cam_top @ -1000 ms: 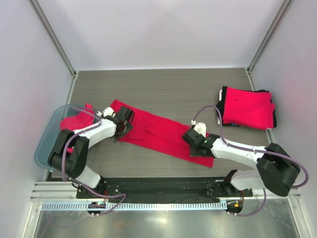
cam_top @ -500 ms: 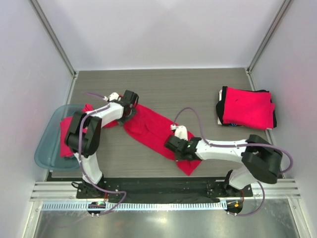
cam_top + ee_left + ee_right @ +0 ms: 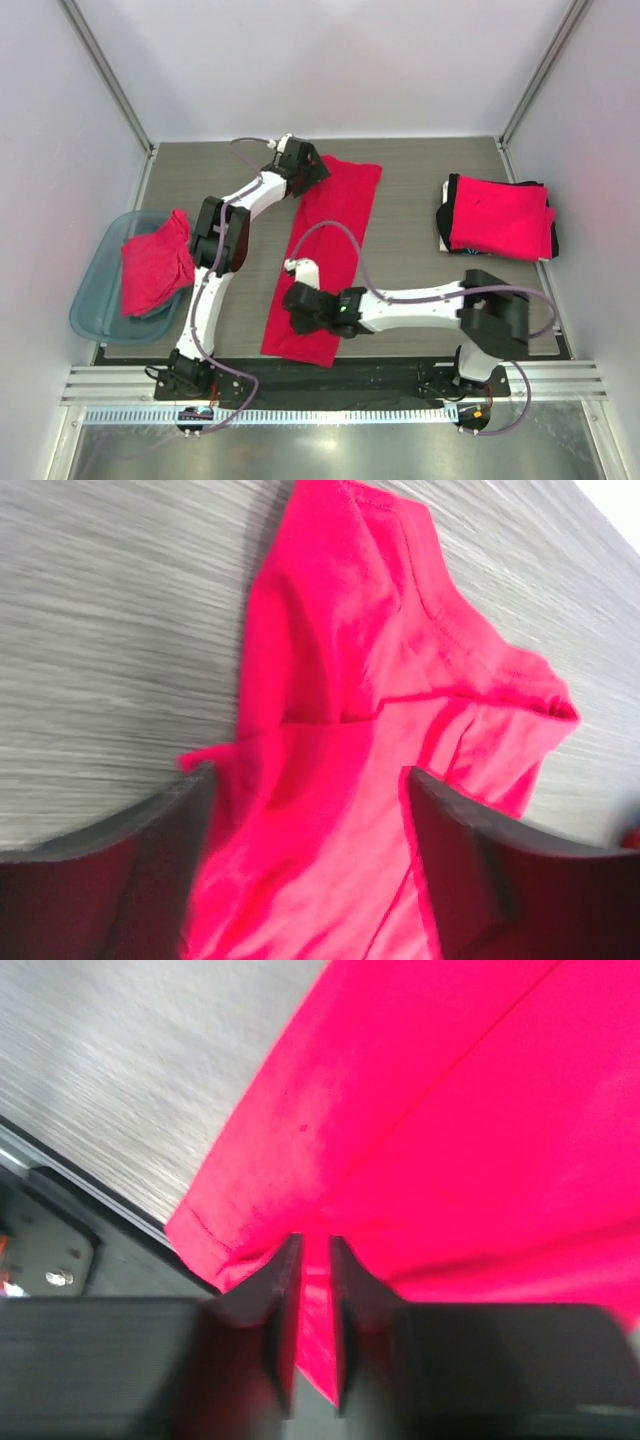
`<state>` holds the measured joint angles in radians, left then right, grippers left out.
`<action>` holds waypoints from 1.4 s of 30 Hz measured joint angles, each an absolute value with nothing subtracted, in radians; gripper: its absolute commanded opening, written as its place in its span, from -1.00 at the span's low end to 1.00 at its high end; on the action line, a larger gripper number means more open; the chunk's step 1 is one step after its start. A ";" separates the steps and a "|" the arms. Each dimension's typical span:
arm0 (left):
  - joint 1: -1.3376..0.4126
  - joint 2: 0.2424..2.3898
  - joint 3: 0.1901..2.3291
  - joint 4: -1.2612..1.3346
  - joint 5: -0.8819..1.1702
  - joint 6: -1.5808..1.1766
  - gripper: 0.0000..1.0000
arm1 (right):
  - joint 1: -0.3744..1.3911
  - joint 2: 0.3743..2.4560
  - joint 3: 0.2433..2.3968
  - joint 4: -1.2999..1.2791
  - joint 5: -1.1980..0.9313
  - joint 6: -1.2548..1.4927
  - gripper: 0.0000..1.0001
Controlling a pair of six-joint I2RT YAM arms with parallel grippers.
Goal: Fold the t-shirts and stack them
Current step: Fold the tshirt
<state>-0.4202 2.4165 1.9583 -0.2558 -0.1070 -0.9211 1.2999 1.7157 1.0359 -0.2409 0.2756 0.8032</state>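
Observation:
A red t-shirt [image 3: 325,255] lies stretched in a long strip from the far middle of the table to its near edge. My left gripper [image 3: 312,168] is at the shirt's far end. In the left wrist view its jaws [image 3: 308,780] stand wide apart with the shirt [image 3: 340,680] lying between them. My right gripper [image 3: 300,305] is at the shirt's near end. In the right wrist view [image 3: 315,1245] it is slightly open just above the red cloth [image 3: 440,1110] by the hem. A folded stack [image 3: 500,217], red on black, lies at the back right.
A translucent blue tub [image 3: 92,290] at the left holds another crumpled red shirt [image 3: 155,265]. The black base rail [image 3: 330,378] runs along the near edge, just below the shirt's hem. Grey walls close in the table's sides and back.
The shirt has swung from a diagonal across the table to a far-to-near strip. My left gripper moved to the far middle. My right gripper moved left along the near edge.

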 measured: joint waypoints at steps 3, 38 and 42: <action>-0.419 2.411 1.957 -0.237 -0.061 -0.872 0.99 | 1.253 1.594 0.982 -0.232 0.294 0.787 -0.34; -0.437 1.308 0.683 -0.138 0.092 -0.754 0.99 | 0.280 1.995 1.322 -0.052 0.030 0.773 -0.03; -0.437 1.230 0.602 -0.124 0.107 -0.757 0.99 | 0.269 2.103 1.406 -0.056 0.008 0.775 -0.08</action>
